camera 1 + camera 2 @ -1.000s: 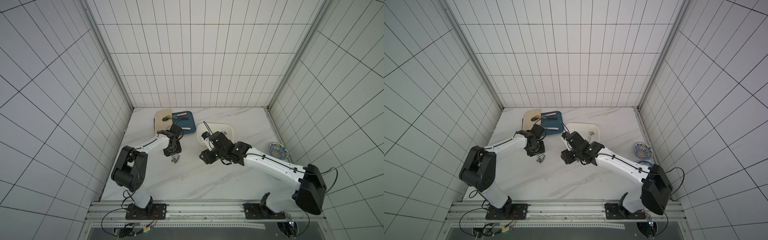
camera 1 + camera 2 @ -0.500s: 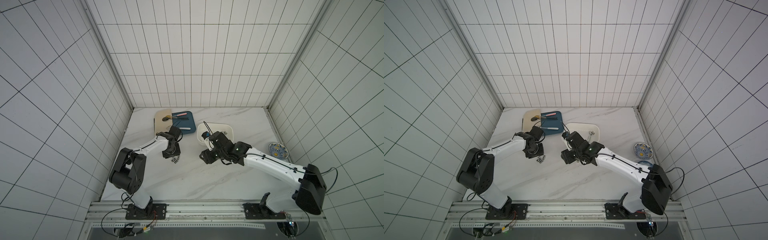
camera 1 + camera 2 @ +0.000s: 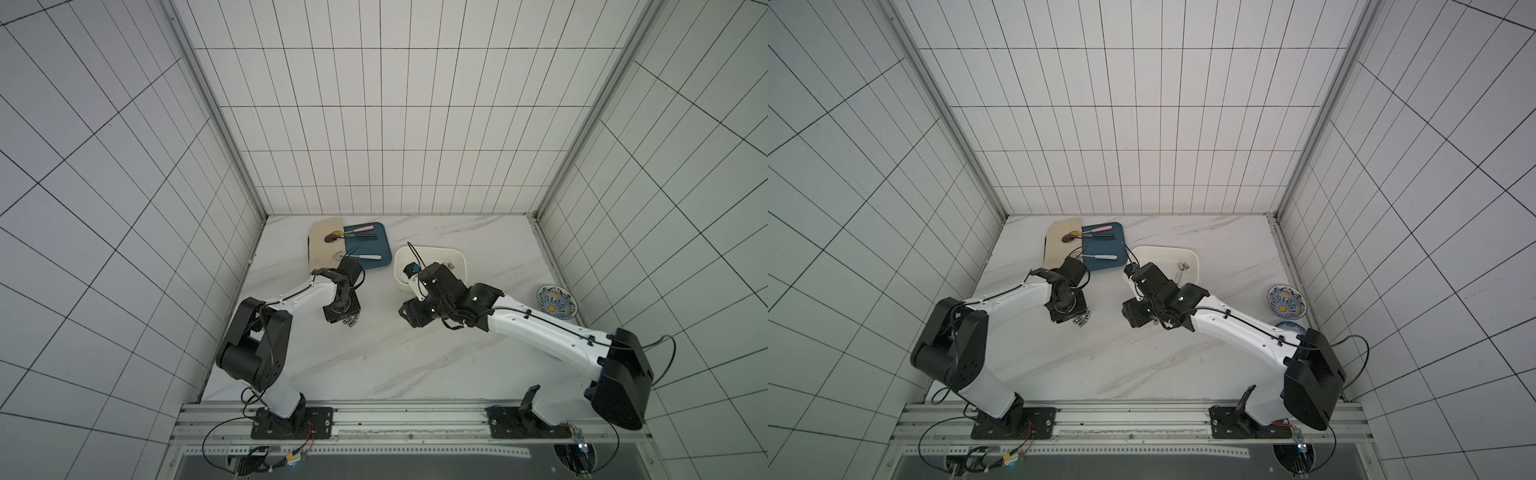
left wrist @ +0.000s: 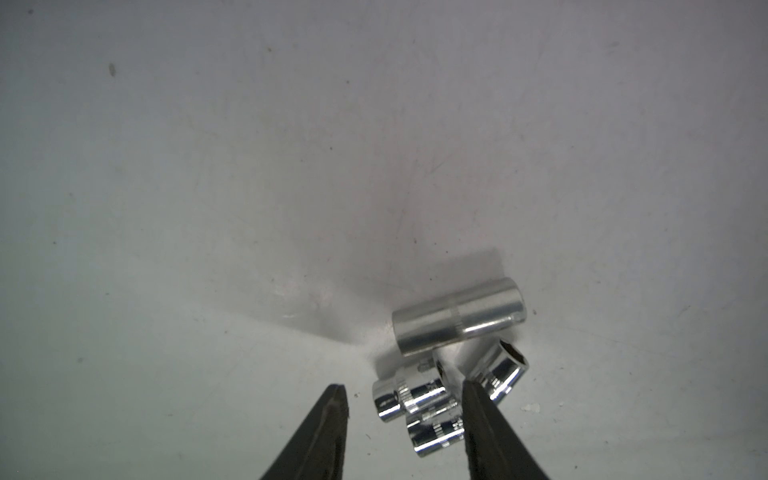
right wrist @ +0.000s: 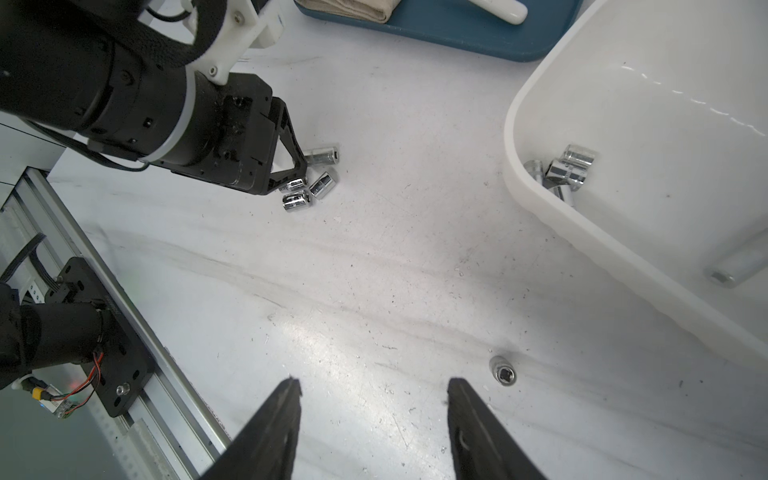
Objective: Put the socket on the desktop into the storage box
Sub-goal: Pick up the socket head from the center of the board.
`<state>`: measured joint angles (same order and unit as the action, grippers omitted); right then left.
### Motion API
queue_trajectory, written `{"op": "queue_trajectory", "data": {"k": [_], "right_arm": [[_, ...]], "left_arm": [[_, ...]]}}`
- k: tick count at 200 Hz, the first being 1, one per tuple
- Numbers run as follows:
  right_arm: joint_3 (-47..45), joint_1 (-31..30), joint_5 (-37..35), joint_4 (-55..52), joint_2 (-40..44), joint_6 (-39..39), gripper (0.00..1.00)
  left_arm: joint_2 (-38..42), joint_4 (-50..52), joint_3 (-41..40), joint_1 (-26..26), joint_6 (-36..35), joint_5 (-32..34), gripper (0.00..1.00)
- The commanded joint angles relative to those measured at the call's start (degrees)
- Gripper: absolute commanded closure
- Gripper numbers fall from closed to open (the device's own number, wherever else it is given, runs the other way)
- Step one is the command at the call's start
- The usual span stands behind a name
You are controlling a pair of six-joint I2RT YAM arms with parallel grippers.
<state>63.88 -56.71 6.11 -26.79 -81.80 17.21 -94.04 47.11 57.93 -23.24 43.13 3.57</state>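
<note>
Between our left gripper's (image 4: 403,386) spread jaws lie two sockets (image 4: 434,432); our right gripper (image 5: 374,384) gapes empty beside a lone socket (image 5: 503,371).

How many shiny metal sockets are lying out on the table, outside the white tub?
5. Four huddle at the left gripper: one long socket and three short sockets. The lone socket stands upright beside the right gripper. The arms may hide more.

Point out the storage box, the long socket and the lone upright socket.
storage box (image 5: 623,257): right wrist view, near rim.
long socket (image 4: 457,322): left wrist view, mid-barrel.
lone upright socket (image 5: 503,372): right wrist view, open top.
</note>
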Motion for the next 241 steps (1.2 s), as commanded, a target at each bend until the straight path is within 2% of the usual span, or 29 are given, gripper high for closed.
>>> {"op": "queue_trajectory", "data": {"k": [1,103,157,241], "right_arm": [[0.0,-0.4,-1.2,0.3,1.5,0.1,0.41],[-0.2,-0.4,-1.5,0.2,1.9,0.0,0.41],[-0.4,-0.3,-1.7,0.3,1.9,0.0,0.41],[-0.7,-0.2,-2.0,0.3,2.1,0.1,0.41]], "left_arm": [[-0.9,-2.0,-0.7,-0.2,1.4,-0.4,0.52],[-2.1,-3.9,-2.6,-0.2,3.3,-1.3,0.5],[-2.5,-4.7,-3.4,-0.3,4.0,-2.0,0.54],[-2.0,-4.1,-3.0,-0.2,4.0,-1.6,0.72]]}}
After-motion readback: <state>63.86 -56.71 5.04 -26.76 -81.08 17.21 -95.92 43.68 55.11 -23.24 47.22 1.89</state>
